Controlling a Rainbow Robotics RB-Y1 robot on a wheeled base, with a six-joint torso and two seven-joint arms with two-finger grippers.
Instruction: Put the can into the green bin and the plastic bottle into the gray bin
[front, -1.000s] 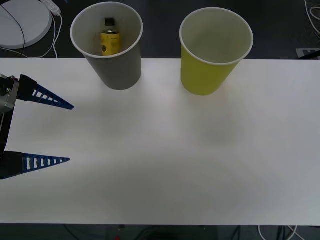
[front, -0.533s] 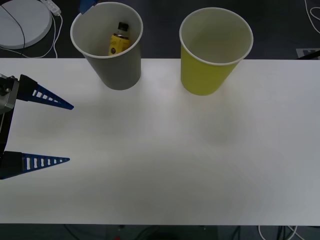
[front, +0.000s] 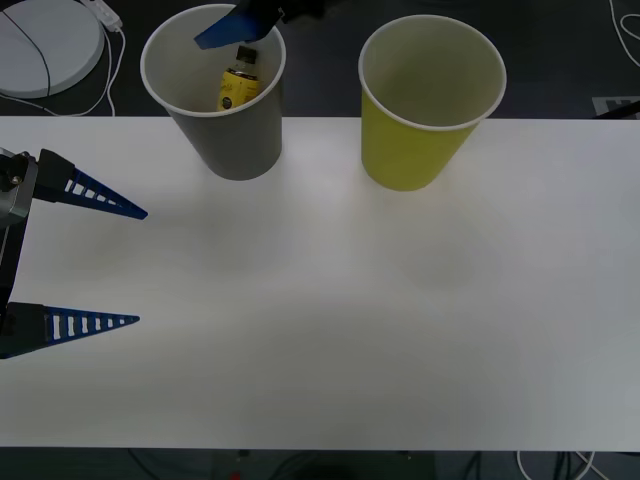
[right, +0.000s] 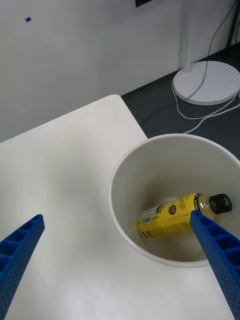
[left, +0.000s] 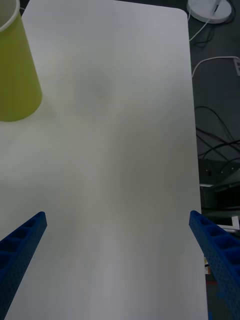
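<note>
Front view: the gray bin (front: 214, 90) is standing at 11 o'clock on the white table (front: 330, 320), with the green bin (front: 430, 100) beside it at 1 o'clock, apart. The plastic bottle (front: 238, 80) is leaning inside the gray bin, cap toward 12. The right gripper (front: 240, 22) is hovering over that bin's rim. The left gripper (front: 135, 266) is waiting at 9 o'clock, fingers spread wide.

Right wrist view: the right gripper (right: 117, 242) is holding its fingers wide apart and empty above the gray bin (right: 125, 175); the plastic bottle (right: 180, 212) is lying slanted against the bin's inner wall.

Left wrist view: the left gripper (left: 117, 230) is gaping over bare table (left: 115, 150), the green bin (left: 15, 70) sitting well off.
</note>
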